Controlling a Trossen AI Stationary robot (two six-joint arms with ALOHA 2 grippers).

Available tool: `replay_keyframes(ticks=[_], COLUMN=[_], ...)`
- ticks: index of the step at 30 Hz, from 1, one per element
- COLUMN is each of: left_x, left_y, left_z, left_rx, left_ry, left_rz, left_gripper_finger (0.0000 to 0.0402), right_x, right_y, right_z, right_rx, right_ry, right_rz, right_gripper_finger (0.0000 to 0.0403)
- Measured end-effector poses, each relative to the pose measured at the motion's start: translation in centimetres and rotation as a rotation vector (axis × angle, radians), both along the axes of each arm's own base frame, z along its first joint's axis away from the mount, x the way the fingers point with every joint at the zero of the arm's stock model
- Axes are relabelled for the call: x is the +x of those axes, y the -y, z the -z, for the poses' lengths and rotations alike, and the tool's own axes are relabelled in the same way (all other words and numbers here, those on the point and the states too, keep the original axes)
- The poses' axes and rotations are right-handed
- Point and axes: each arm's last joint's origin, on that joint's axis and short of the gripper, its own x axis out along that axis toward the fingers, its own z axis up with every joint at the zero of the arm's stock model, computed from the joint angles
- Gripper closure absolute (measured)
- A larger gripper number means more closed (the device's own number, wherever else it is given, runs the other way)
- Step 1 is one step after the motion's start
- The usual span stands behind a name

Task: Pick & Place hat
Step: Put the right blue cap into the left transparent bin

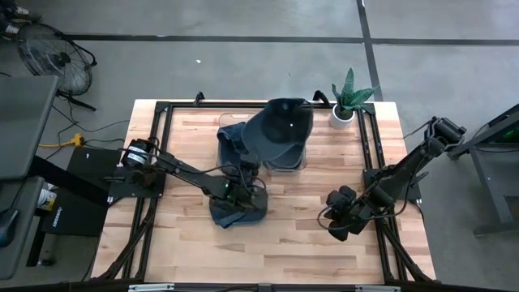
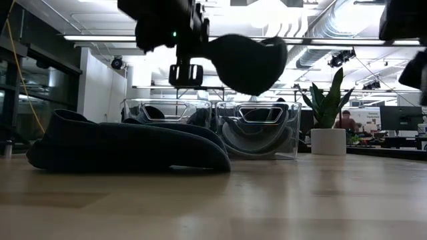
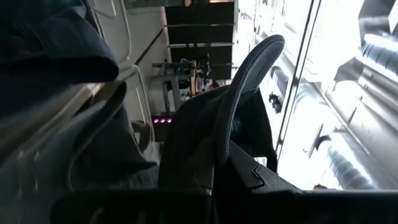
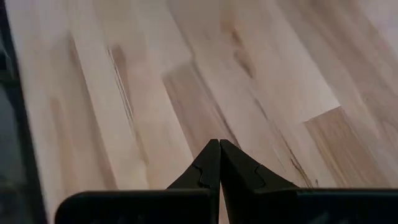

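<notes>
I'm seeing the left gripper (image 1: 258, 166) clamped on a dark hat (image 1: 280, 130), dangling above the clear bins (image 2: 257, 130). Another dark hat (image 2: 127, 143), possibly folded, is lying beneath. The right gripper (image 4: 219, 163) is hovering closed over bare table (image 4: 143, 74).

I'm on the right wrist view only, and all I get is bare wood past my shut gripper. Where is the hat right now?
Observer: The left gripper is shut on a dark hat and holds it in the air, clear of the table.
Operator: Okay. Is there anything lying on the table itself?
Observer: Yes, a second dark hat lies on the wood below the left arm, in front of two clear bins.
</notes>
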Motion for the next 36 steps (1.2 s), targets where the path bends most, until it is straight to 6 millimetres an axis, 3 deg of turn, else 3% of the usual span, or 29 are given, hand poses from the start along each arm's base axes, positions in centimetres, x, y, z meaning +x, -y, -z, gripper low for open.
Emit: replay_keyframes(ticks=[6, 13, 19, 28, 36], left_x=[0.1, 0.2, -0.3, -0.2, -0.2], left_y=[-1.4, -2.7, -3.8, -5.2, -5.2], left_z=[0.4, 0.5, -0.7, -1.1, -1.1], left_rx=[0.001, 0.005, 0.010, 0.021, 0.032], left_ry=[-0.004, -0.023, -0.044, -0.101, -0.153], left_rz=[-0.036, -0.067, -0.096, -0.132, -0.131], left_gripper_finger=[0.0400, 0.0400, 0.0400, 0.0400, 0.0400], right_x=[-0.5, -1.8, -1.8, 1.6, 5.8], right_y=[1.9, 5.7, 8.3, 11.3, 14.0], right_z=[-2.9, -7.2, -9.7, -10.0, -8.2], right_rx=[0.090, 0.157, 0.162, 0.316, 0.514], right_ry=[0.182, 0.535, 0.748, 0.848, 0.814], right_rz=[0.205, 0.512, 0.680, 0.880, 0.956], right_gripper_finger=[0.0402, 0.0400, 0.0350, 0.0237, 0.0210])
